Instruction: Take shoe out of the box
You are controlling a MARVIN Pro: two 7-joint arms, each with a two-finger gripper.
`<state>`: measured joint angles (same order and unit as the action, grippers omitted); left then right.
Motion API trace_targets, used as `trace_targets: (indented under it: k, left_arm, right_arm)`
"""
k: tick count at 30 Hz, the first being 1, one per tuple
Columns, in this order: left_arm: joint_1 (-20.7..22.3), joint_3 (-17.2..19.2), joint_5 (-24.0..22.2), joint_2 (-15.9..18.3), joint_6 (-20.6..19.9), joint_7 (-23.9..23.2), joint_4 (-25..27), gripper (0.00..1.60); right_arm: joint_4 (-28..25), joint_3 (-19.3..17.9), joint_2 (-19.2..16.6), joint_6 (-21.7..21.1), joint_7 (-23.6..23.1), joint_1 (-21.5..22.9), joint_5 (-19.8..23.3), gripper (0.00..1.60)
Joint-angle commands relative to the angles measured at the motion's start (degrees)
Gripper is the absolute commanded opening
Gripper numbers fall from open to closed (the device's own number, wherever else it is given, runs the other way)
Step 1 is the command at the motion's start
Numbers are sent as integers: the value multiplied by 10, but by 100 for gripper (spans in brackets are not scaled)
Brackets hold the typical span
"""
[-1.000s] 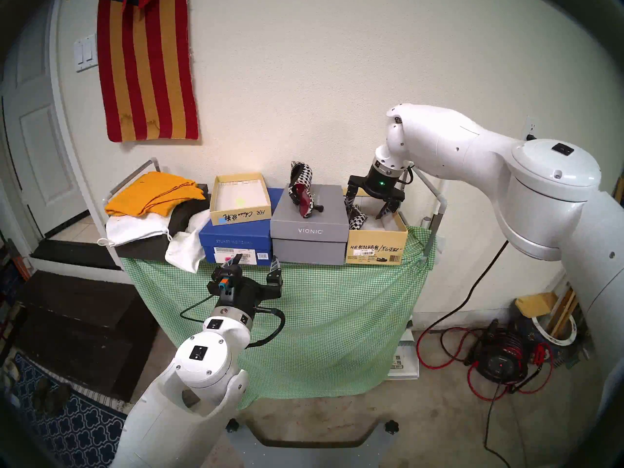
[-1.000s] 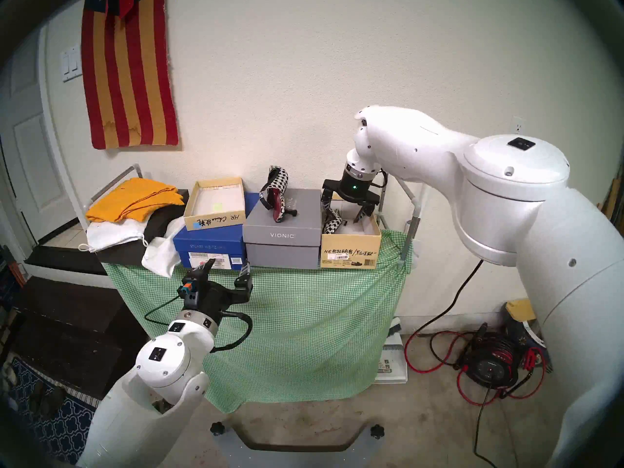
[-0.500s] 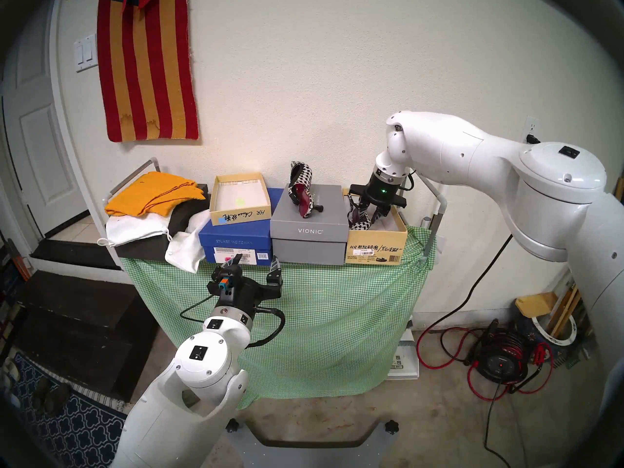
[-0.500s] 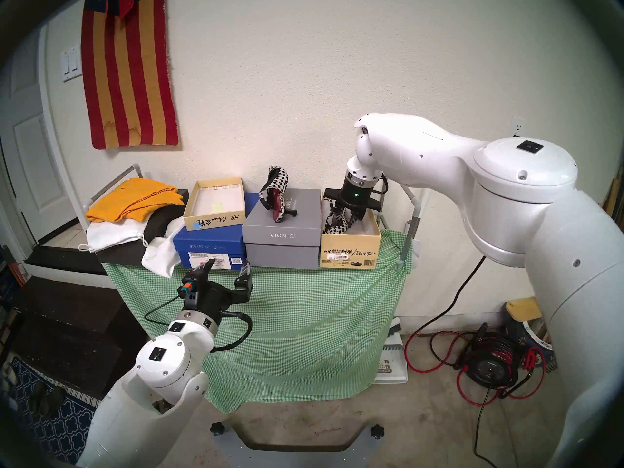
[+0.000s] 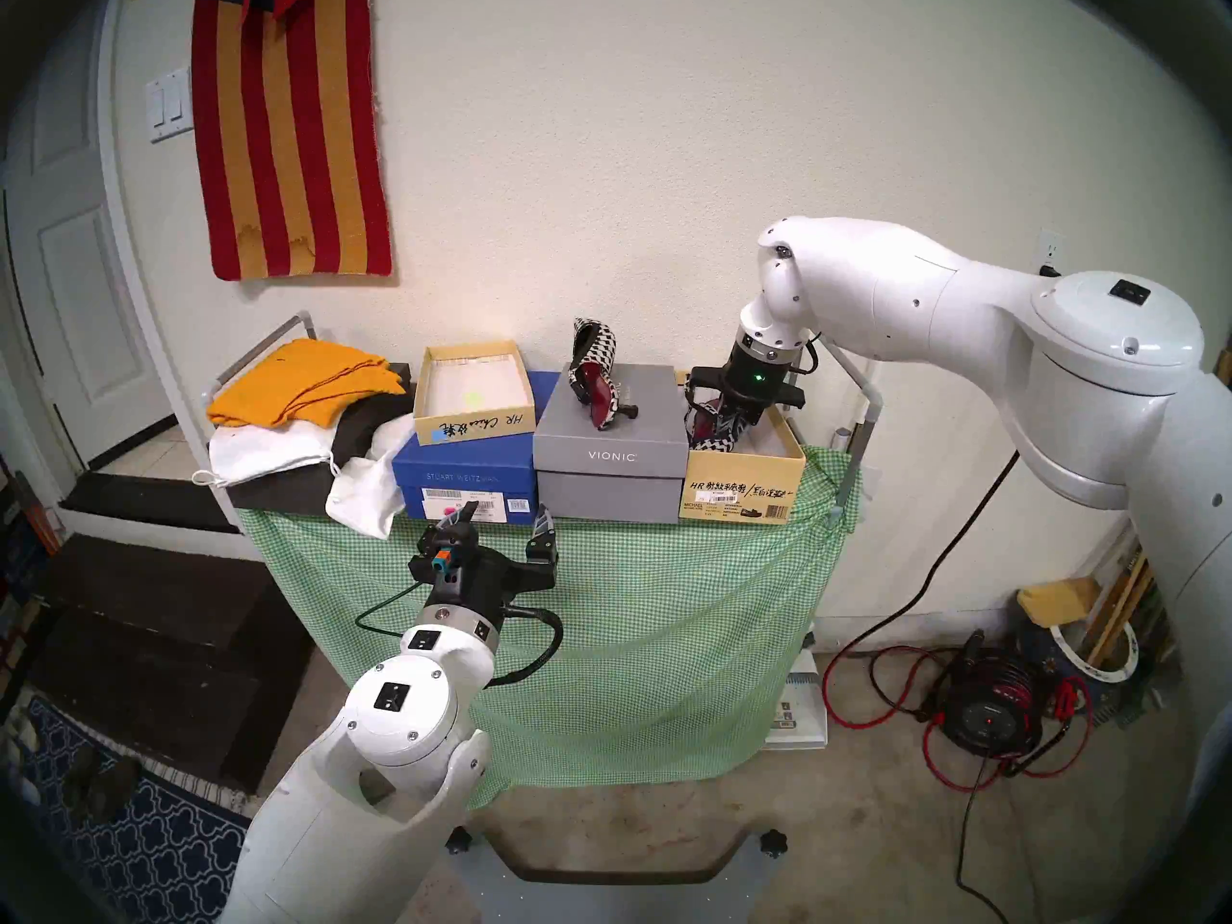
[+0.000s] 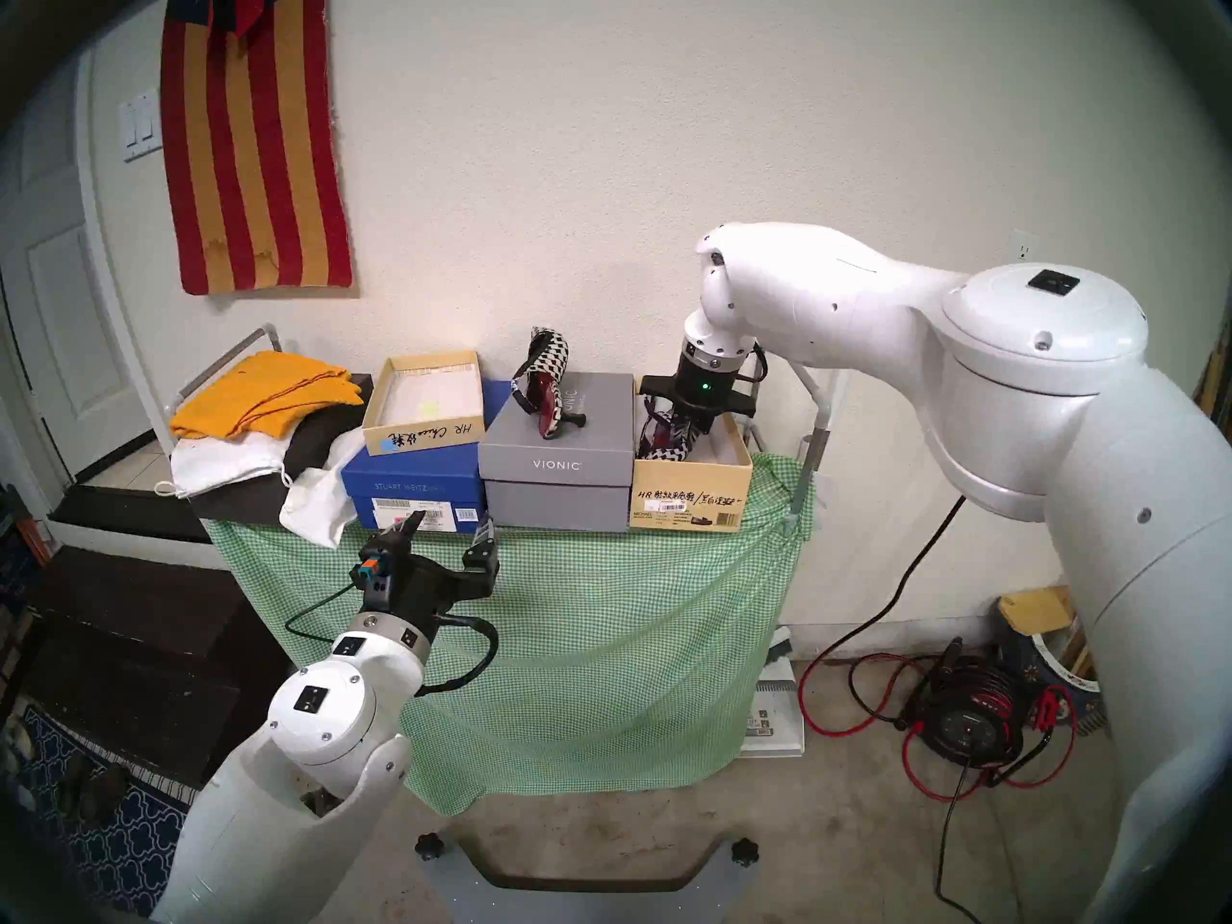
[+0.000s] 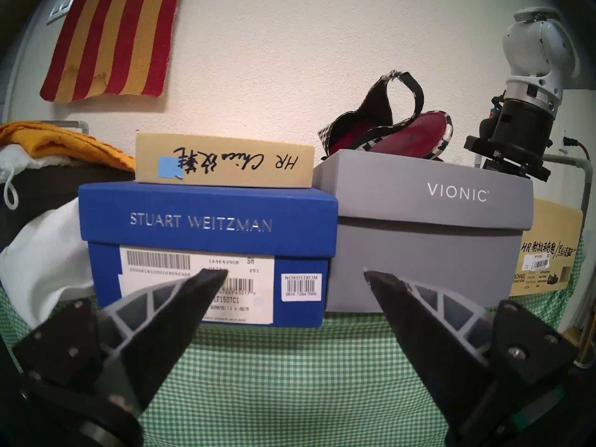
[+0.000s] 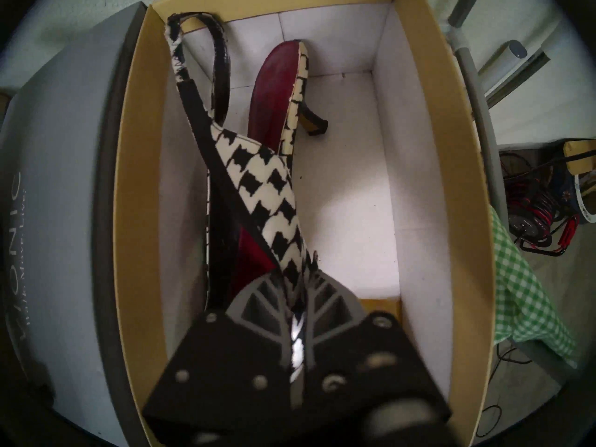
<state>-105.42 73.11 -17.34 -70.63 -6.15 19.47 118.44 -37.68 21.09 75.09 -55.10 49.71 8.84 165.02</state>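
Cloths, yellow and white, are heaped well to the left of the grey VIONIC box (image 5: 610, 459), my landmark here. Just left of that box sits a blue Stuart Weitzman box (image 5: 465, 479) with a small tan box (image 5: 475, 401) on top of it. Below and in front of the VIONIC box's left corner, the left gripper (image 5: 503, 517) hangs with its jaws spread apart and nothing between them. On the VIONIC lid rests one black-and-white checked slingback (image 5: 595, 382), already out.

Immediately right of the VIONIC box, touching it, stands the open tan shoebox (image 5: 740, 486). Its mate, the second checked slingback (image 8: 274, 191), lies inside along the wall nearest the VIONIC box, heel toward the far end. The right gripper (image 8: 295, 286) reaches down into the shoebox and has clamped its fingers (image 8: 258, 304) on the shoe's upper near the toe.

So the grasp looks made; the lift clear of the walls and setting down outside remain, by my reckoning.
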Motion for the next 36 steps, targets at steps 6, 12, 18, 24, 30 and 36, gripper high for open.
trace_targets:
  k: [6, 12, 18, 24, 30, 36]
  left_arm:
    - [0, 0, 0, 1, 0, 0, 0, 160]
    - [0, 0, 0, 1, 0, 0, 0, 160]
    - [0, 0, 0, 1, 0, 0, 0, 160]
    - [0, 0, 0, 1, 0, 0, 0, 160]
    - [0, 0, 0, 1, 0, 0, 0, 160]
    - [0, 0, 0, 1, 0, 0, 0, 160]
  right_arm:
    - [-15, 10, 11, 1, 54, 58, 0, 0]
    - [-24, 20, 11, 1, 54, 69, 0, 0]
    - [-32, 34, 8, 1, 50, 59, 0, 0]
    - [-39, 49, 0, 1, 43, 44, 0, 0]
    - [-43, 69, -5, 1, 41, 31, 0, 0]
    - [-45, 89, -8, 1, 39, 18, 0, 0]
